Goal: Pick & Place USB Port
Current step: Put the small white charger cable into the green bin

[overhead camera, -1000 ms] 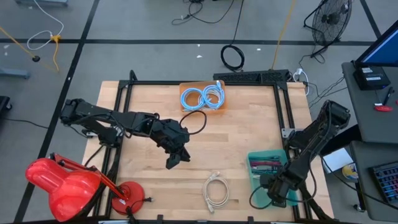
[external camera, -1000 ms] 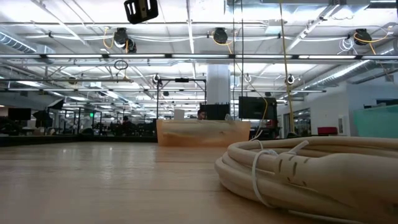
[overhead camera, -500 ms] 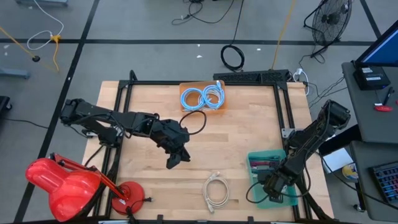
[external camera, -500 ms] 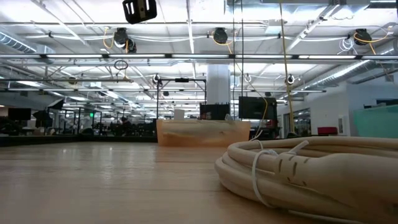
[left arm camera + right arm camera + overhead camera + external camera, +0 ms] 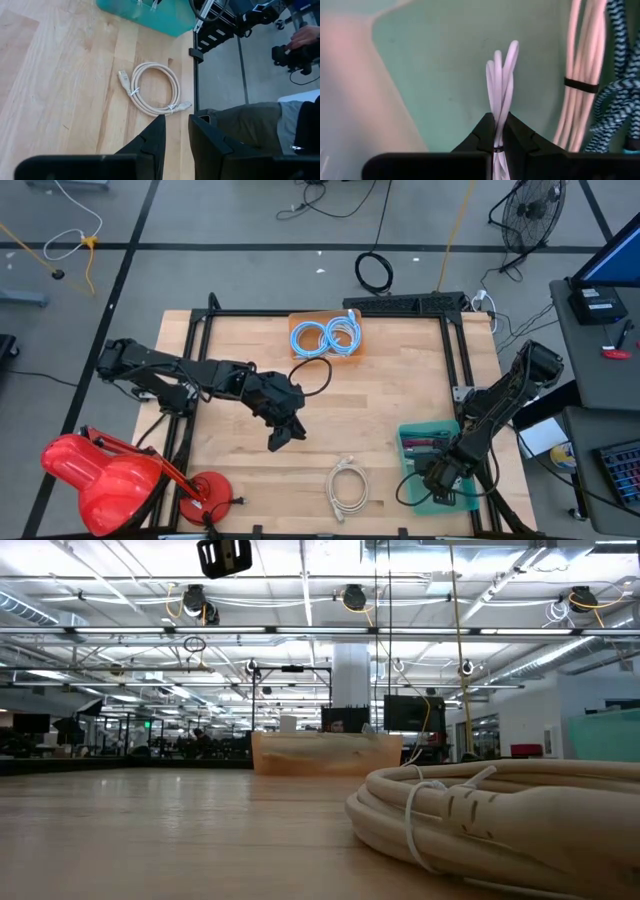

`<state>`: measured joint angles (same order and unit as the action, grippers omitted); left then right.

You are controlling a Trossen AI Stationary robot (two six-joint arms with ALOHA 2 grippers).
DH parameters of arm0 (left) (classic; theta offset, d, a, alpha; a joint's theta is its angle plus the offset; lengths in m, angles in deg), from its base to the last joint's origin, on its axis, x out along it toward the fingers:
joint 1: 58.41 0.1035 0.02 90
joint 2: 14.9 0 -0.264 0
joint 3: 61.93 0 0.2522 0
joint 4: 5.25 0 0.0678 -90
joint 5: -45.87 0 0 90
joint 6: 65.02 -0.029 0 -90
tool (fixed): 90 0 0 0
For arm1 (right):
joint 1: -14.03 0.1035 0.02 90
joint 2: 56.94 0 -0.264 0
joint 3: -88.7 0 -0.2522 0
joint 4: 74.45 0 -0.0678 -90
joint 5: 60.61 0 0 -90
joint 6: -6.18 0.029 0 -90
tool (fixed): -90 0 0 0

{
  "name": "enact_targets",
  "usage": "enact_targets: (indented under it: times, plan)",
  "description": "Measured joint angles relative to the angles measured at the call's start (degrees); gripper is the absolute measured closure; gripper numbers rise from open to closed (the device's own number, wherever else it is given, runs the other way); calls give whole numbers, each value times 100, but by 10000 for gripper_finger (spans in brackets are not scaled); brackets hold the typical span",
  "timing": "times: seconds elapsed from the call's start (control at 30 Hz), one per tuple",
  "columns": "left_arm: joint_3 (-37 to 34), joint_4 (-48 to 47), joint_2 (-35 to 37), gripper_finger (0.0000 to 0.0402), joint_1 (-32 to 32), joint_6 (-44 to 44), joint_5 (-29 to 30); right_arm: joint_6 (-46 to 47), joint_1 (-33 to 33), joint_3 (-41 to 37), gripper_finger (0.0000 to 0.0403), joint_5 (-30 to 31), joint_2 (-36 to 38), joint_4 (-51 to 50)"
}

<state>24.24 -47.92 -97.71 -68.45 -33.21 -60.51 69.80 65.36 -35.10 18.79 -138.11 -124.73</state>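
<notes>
A teal bin (image 5: 412, 436) stands at the table's near right and holds several bundled cables. My right gripper (image 5: 440, 475) (image 5: 498, 117) points down into it, shut on a coiled white cable (image 5: 501, 75). A beige coiled cable (image 5: 347, 485) (image 5: 152, 90) (image 5: 500, 815) lies flat on the wood near the front edge. My left gripper (image 5: 280, 435) (image 5: 176, 125) hangs over the table's middle, above and short of that coil. Its fingers stand a little apart with nothing between them. My right gripper pinches several strands of the white cable's coil (image 5: 499, 107) between its two fingers. The fingers come from above, pointing steeply down into the bin. The loops stick out past the fingertips toward the bin's floor (image 5: 445, 75); whether they rest on it I cannot tell.
A pink-beige bundle (image 5: 577, 75) and a blue-black braided cable (image 5: 620, 75) lie in the bin beside the held one. A cardboard box (image 5: 325, 335) with blue cables sits at the far edge, a black cable (image 5: 318, 375) before it. A person (image 5: 305, 37) stands beyond the near edge.
My right gripper has sunk a little deeper into the teal bin and shifted slightly toward the table's far edge, staying shut on the white cable. It is still moving slowly.
</notes>
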Motion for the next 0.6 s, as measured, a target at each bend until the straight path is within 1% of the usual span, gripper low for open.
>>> enact_targets:
  times: [0.3, 0.6]
  plan:
    - [0, 0, 0, 316, 0, 24, 0, 12, 0, 2, 394, 75, 0, -390]
    - [0, 0, 0, 316, 0, 22, 0, 34, 0, 0, 394, 150, 0, -412]
